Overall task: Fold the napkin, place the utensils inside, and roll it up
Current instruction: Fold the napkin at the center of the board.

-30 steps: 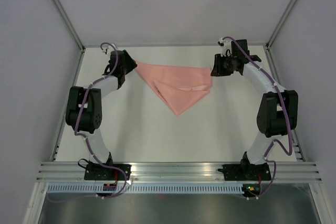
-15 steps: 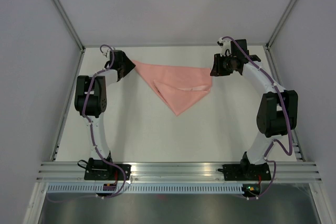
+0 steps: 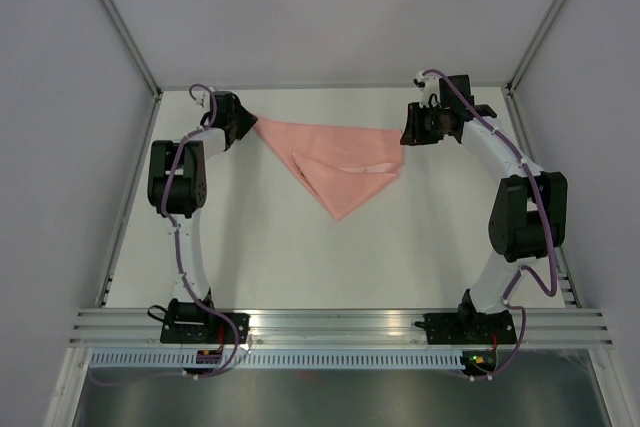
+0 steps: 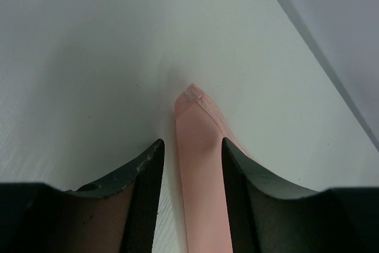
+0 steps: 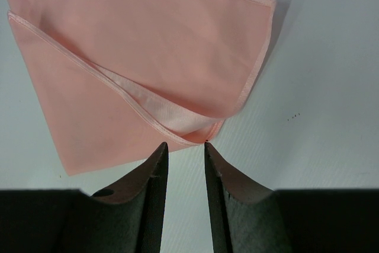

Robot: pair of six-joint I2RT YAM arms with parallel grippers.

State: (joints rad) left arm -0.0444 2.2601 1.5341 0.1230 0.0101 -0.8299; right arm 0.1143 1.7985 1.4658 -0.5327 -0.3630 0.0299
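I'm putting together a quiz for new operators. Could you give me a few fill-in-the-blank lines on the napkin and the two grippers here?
1. The napkin lying on the table is ____ in colour.
2. One corner of the napkin sits ____ the fingers of the left gripper.
3. The right gripper stands just short of the napkin's edge, with ____ in the gap of its fingers.

Missing words: pink; between; nothing.
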